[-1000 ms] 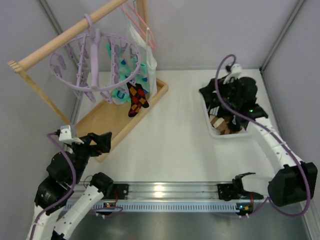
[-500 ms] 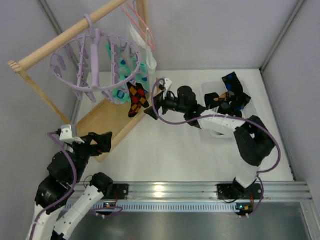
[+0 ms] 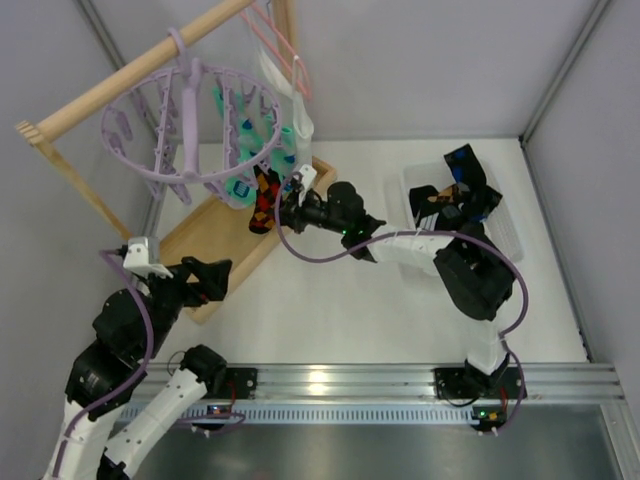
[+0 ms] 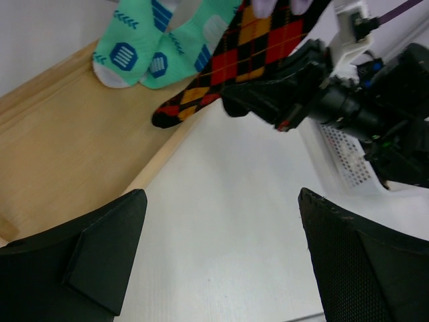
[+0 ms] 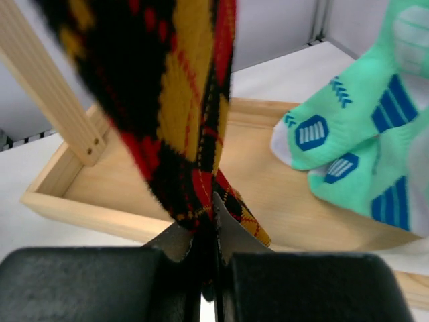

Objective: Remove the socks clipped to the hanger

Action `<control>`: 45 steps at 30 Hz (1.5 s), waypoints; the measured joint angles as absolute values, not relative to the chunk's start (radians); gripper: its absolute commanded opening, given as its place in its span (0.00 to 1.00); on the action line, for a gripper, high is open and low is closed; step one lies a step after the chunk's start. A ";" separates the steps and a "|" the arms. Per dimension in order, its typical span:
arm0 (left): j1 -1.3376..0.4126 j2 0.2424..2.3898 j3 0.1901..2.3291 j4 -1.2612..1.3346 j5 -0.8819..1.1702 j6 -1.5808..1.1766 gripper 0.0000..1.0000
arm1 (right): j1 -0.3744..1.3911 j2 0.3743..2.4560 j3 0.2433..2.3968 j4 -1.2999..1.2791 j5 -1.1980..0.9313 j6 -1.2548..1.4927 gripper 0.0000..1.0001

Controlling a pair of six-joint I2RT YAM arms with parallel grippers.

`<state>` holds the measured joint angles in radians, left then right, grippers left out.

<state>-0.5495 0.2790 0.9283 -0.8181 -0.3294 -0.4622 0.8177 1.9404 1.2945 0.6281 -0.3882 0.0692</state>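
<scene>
The lavender hanger (image 3: 190, 125) hangs by its hook from a wooden rod. Mint-green socks (image 3: 243, 185) with blue marks dangle from its clips, and so does a diamond-patterned sock (image 3: 263, 200). My right gripper (image 3: 283, 212) reaches in from the right and is shut on the lower part of the diamond-patterned sock (image 5: 167, 100); its fingertips (image 5: 231, 228) pinch the fabric. The mint-green socks (image 5: 355, 134) hang just beside it. My left gripper (image 3: 215, 278) stays raised at the near left, open and holding nothing, and points toward the diamond-patterned sock (image 4: 234, 60).
A wooden tray base (image 3: 215, 235) lies under the hanger, with its upright posts and the rod (image 3: 120, 80). A thin pink hanger with white cloth (image 3: 285, 60) hangs at the back. A white basket (image 3: 500, 235) at the right holds dark socks (image 3: 465, 185).
My right arm swung from the basket across to the hanger and shut on the diamond-patterned sock. The left arm shifted only slightly.
</scene>
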 measured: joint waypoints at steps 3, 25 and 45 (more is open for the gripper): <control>-0.550 0.373 1.038 -0.819 -0.256 -0.476 0.98 | 0.886 1.906 1.251 0.637 -0.299 0.055 0.00; -0.445 1.000 1.784 -0.970 -0.189 -0.396 0.97 | 1.423 1.846 1.352 0.528 0.558 -0.107 0.00; -0.466 1.052 1.658 -1.024 -0.361 -0.402 0.83 | 1.426 1.924 1.406 0.508 0.576 -0.113 0.00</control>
<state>-0.4656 1.0523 1.6577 -1.0245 -0.3607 -0.4019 1.4258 1.9244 1.4063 0.5079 0.5762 -0.1127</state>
